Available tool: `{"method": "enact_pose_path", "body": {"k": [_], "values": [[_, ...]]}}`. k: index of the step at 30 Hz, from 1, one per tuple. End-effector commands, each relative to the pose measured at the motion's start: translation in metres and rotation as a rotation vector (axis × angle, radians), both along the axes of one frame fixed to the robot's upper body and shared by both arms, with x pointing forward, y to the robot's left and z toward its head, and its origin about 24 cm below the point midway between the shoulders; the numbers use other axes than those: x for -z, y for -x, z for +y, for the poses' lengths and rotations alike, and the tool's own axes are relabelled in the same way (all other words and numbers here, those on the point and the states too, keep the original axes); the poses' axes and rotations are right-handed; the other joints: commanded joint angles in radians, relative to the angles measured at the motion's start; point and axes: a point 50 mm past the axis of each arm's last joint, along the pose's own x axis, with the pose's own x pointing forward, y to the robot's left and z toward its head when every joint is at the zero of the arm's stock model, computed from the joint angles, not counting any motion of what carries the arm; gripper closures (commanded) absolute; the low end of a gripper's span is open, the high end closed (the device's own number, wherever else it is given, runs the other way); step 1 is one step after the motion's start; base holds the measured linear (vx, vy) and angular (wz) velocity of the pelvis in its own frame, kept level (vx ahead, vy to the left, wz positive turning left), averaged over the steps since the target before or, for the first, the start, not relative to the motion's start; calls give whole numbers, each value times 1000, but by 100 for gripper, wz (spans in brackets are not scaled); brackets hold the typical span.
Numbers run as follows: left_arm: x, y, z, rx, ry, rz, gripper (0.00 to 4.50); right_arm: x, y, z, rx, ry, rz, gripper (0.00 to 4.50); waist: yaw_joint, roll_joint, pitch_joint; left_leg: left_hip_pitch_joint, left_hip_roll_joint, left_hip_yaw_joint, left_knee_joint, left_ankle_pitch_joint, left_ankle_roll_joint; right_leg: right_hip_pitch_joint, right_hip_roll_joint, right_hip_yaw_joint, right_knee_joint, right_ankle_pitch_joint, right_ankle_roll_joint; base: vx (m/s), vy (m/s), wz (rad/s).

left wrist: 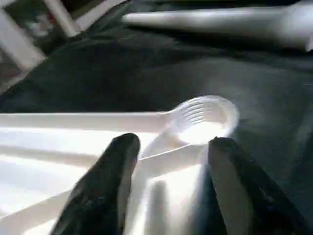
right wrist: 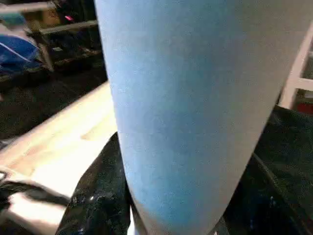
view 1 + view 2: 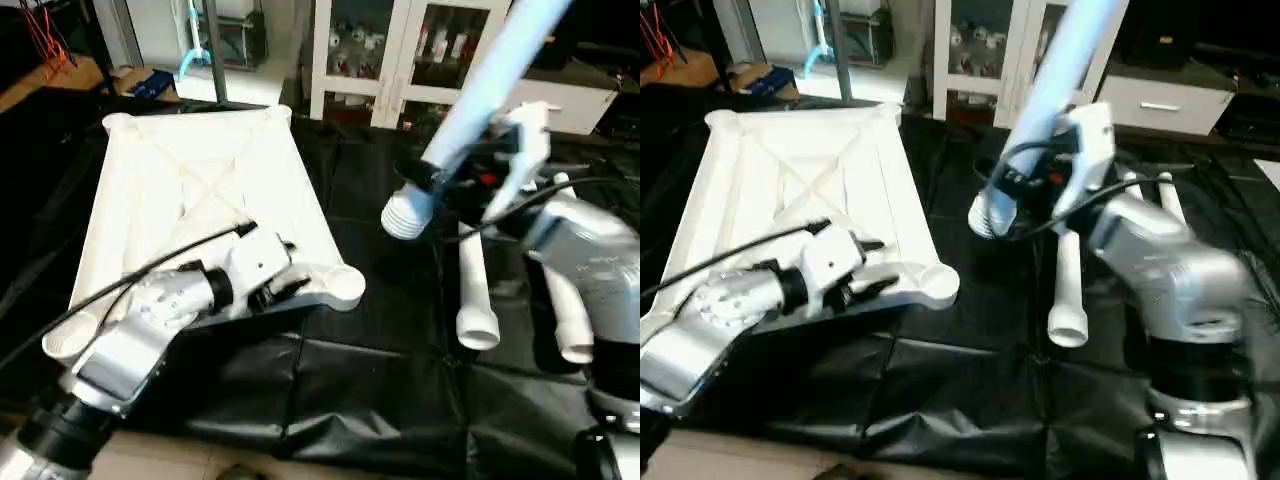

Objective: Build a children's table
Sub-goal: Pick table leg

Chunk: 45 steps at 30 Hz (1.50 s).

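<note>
Leg in my right gripper (image 3: 470,160), tabletop not yet pinned for the first socket.

I keep the white plastic tabletop (image 3: 190,200) upside down on the black cloth (image 3: 380,370), X-ribs up, so its round sockets face me. My left gripper (image 1: 168,161) straddles the rim just beside the near corner socket (image 1: 205,120), fingers wide apart, to steady it. My right fingers (image 2: 93,196) clamp a smooth tapered leg (image 3: 480,90), ridged end toward that socket. Three spare legs (image 3: 475,290) lie beyond.
</note>
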Motion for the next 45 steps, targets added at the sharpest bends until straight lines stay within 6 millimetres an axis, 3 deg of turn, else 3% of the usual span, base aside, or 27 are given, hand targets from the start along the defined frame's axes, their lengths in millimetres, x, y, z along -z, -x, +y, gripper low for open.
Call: {"method": "enact_pose_path", "body": {"k": [1, 8, 9, 10, 11, 12, 13, 14, 15, 16, 18, 20, 23, 27, 29, 31, 32, 35, 45], "values": [[2, 4, -2, 50, -4, 35, 231, 3, 0, -2, 13, 15, -4, 264, -4, 1, -71, 11, 51, -17, -79, -123, -34, 47, -85, 61, -80, -191, -147, 0, 0, 0], [13, -4, 12, 52, -128, 30, 291, 7, 7, -1, -46, 0, -3, 264, -8, 1, -70, 13, 51, -18, -81, -139, -22, 47, -83, 62, -88, -232, -120, 0, 0, 0], [14, -9, 17, 43, -154, 13, 300, 9, 10, -1, -69, -5, 0, 264, -7, 6, -71, 14, 52, -19, -80, -137, -24, 47, -84, 62, -86, -223, -123, 0, 0, 0], [15, -10, 18, 41, -159, 10, 308, 9, 11, -1, -75, -6, 1, 264, -7, 4, -69, 14, 51, -18, -81, -142, -20, 46, -83, 62, -91, -222, -121, 0, 0, 0], [16, -14, 20, 41, -178, 0, 315, 11, 15, -2, -103, -6, 11, 264, -6, 12, -71, 14, 52, -20, -81, -142, -21, 47, -83, 62, -88, -207, -124, 0, 0, 0], [16, -14, 20, 41, -178, 0, 322, 11, 15, -2, -103, -6, 11, 264, -5, 9, -71, 14, 52, -19, -80, -142, -19, 48, -83, 63, -89, -199, -123, 0, 0, 0], [18, -15, 21, 48, -188, 5, 330, 13, 18, -2, -116, -4, 17, 264, -4, 9, -73, 15, 53, -20, -80, -135, -19, 48, -84, 62, -84, -175, -134, 0, 0, 0], [19, -15, 21, 56, -194, 13, 350, 14, 19, -3, -122, 0, 22, 264, -4, 15, -74, 16, 53, -19, -80, -137, -21, 47, -83, 62, -84, -160, -141, 0, 0, 0], [21, -16, 22, 61, -201, 18, 350, 14, 21, -3, -126, 3, 24, 264, -4, 13, -74, 14, 54, -21, -80, -133, -22, 50, -85, 62, -81, -149, -147, 0, 0, 0], [22, -16, 22, 68, -212, 21, 359, 15, 22, -4, -127, 6, 25, 264, -3, 19, -74, 14, 55, -22, -80, -134, -24, 49, -85, 62, -81, -142, -152, 0, 0, 0], [27, -15, 23, 92, -221, 49, 366, 14, 24, -7, -123, 11, 25, 264, -3, 22, -73, 16, 54, -22, -81, -153, -29, 49, -85, 62, -83, -152, -159, 0, 0, 0], [29, -13, 23, 111, -222, 72, 387, 14, 24, -9, -117, 13, 25, 264, -5, 17, -71, 15, 53, -21, -81, -170, -30, 50, -87, 63, -86, -183, -159, 0, 0, 0], [32, -10, 22, 128, -195, 112, 412, 14, 25, -13, -103, 17, 25, 264, -5, 21, -71, 18, 54, -21, -81, -184, -33, 48, -88, 63, -90, -215, -157, 0, 0, 0], [31, -11, 21, 125, -177, 101, 413, 14, 26, -14, -97, 20, 25, 264, -5, 21, -73, 15, 54, -22, -80, -171, -28, 49, -87, 62, -86, -186, -166, 0, 0, 0], [30, -14, 22, 105, -168, 87, 377, 14, 26, -14, -96, 22, 25, 264, -4, 21, -75, 16, 55, -21, -79, -159, -24, 50, -86, 61, -83, -162, -172, 0, 0, 0], [29, -16, 23, 97, -169, 82, 374, 15, 26, -15, -96, 23, 25, 264, -4, 21, -75, 15, 55, -21, -79, -154, -21, 51, -86, 61, -82, -151, -176, 0, 0, 0], [29, -19, 25, 87, -187, 67, 347, 15, 27, -14, -98, 24, 26, 264, -4, 20, -75, 15, 55, -22, -80, -156, -21, 51, -87, 61, -82, -152, -177, 0, 0, 0], [32, -19, 28, 94, -211, 73, 347, 15, 27, -13, -108, 27, 31, 264, -4, 19, -73, 15, 54, -22, -80, -168, -18, 51, -88, 62, -88, -185, -162, 0, 0, 0], [42, -18, 36, 98, -261, 109, 334, 16, 30, -11, -120, 28, 34, 264, -5, 21, -72, 18, 56, -23, -82, -182, -24, 48, -88, 62, -88, -192, -166, 0, 0, 0]]}}
